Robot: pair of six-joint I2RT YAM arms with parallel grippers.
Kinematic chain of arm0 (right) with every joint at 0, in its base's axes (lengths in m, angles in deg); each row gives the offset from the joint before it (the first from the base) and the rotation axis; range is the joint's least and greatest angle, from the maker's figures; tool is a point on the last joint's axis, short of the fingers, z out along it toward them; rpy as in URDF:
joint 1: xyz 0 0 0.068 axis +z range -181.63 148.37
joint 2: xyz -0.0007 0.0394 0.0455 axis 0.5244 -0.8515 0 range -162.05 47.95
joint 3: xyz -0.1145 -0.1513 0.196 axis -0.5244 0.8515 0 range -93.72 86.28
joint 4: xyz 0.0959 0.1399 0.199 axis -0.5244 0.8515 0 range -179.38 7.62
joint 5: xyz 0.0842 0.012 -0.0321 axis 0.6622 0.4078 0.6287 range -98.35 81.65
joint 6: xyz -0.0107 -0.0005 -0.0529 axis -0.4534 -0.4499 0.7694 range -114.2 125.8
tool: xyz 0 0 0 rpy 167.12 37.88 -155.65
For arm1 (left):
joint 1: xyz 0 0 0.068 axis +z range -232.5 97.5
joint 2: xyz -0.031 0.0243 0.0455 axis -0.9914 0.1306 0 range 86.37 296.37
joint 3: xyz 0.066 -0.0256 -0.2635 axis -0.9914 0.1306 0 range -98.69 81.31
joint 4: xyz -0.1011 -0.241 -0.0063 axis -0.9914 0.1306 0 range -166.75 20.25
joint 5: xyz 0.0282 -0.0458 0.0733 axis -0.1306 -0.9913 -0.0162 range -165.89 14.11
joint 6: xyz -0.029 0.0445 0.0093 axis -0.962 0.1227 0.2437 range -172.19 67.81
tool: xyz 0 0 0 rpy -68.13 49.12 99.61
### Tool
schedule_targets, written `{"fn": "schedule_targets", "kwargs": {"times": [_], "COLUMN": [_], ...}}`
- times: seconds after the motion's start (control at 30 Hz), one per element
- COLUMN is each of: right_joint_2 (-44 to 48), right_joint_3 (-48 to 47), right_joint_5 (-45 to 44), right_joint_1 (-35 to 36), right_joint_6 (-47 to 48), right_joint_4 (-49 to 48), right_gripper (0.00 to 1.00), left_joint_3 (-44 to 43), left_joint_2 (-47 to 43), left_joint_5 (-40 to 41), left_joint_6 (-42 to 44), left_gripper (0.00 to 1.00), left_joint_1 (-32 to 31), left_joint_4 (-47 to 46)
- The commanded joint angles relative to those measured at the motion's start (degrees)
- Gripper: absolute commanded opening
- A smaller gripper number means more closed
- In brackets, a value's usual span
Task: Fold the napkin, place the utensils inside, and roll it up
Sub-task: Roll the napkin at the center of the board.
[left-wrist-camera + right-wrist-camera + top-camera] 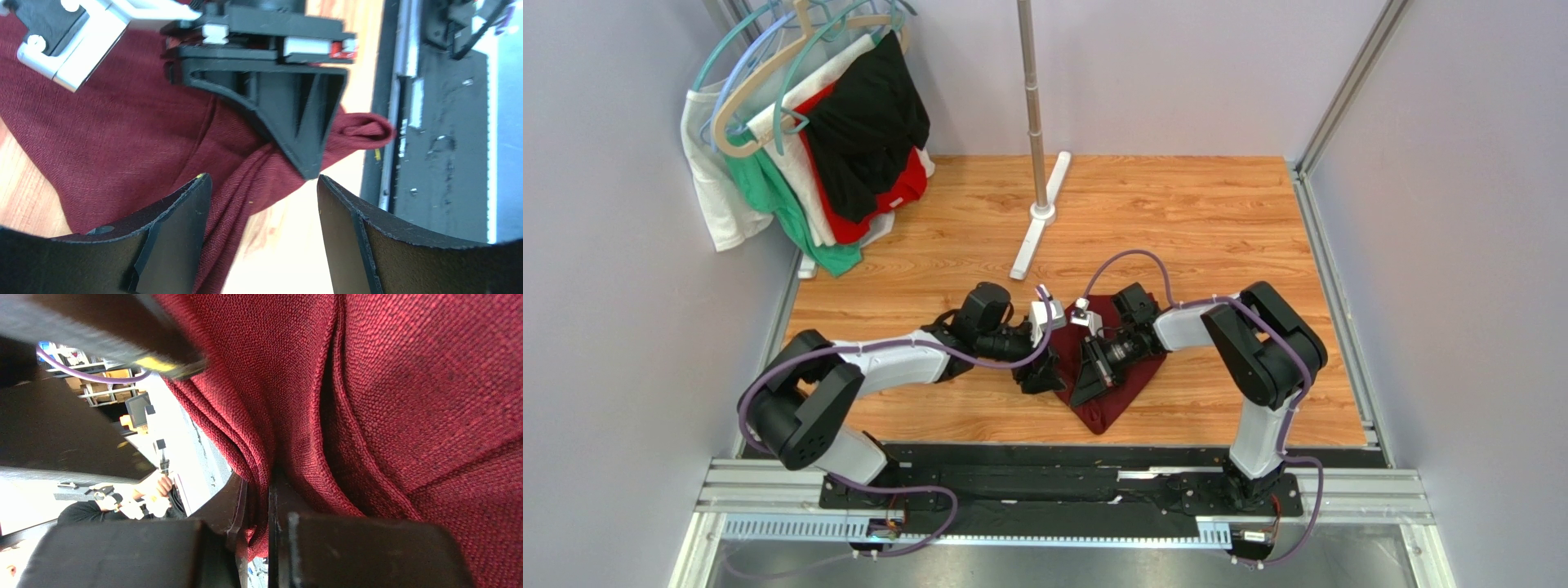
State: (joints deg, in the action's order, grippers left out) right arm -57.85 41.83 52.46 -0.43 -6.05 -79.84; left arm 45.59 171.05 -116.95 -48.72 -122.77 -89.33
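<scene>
The dark maroon napkin [1116,398] lies bunched on the wooden table [1210,233] between the two arms. My right gripper [1084,382] is shut on a bunched fold of the napkin; in the right wrist view the cloth [399,386] is pinched between the closed jaws [261,487]. My left gripper [1044,375] is open right beside it. In the left wrist view its jaws [264,184] stand wide apart, with a ridge of the napkin [123,141] running past the left fingertip [190,208] and the right gripper's black finger [288,104] just ahead. The spoon is not visible.
Red, black, white and green garments hang on hangers [817,123] at the back left. A metal pole on a white foot [1038,184] stands at the back centre. A black base rail [1063,472] runs along the near table edge. Grey walls close both sides.
</scene>
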Motion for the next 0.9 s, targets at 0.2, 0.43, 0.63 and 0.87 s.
{"fn": "schedule_targets", "kwargs": {"times": [0.2,0.43,0.63,0.87], "right_joint_2": [-1.25,-1.43,-1.43,-0.81], "right_joint_3": [-0.82,-0.90,-1.08,-1.70], "right_joint_5": [0.09,0.18,0.09,-2.28], "right_joint_1": [-0.44,-0.61,-1.14,-1.14], "right_joint_6": [1.05,1.22,1.40,2.28], "right_joint_4": [2.41,2.32,2.68,5.13], "right_gripper": [0.00,0.00,0.00,0.00], "left_joint_3": [-4.62,-6.81,-8.31,-11.12], "left_joint_2": [5.32,8.30,9.18,14.53], "left_joint_5": [4.58,2.83,1.42,2.65], "left_joint_6": [5.24,5.94,5.94,5.33], "left_gripper": [0.72,0.61,0.42,0.23], "left_joint_1": [-1.91,-2.18,-2.27,-3.50], "left_joint_4": [1.59,5.89,9.85,11.87]}}
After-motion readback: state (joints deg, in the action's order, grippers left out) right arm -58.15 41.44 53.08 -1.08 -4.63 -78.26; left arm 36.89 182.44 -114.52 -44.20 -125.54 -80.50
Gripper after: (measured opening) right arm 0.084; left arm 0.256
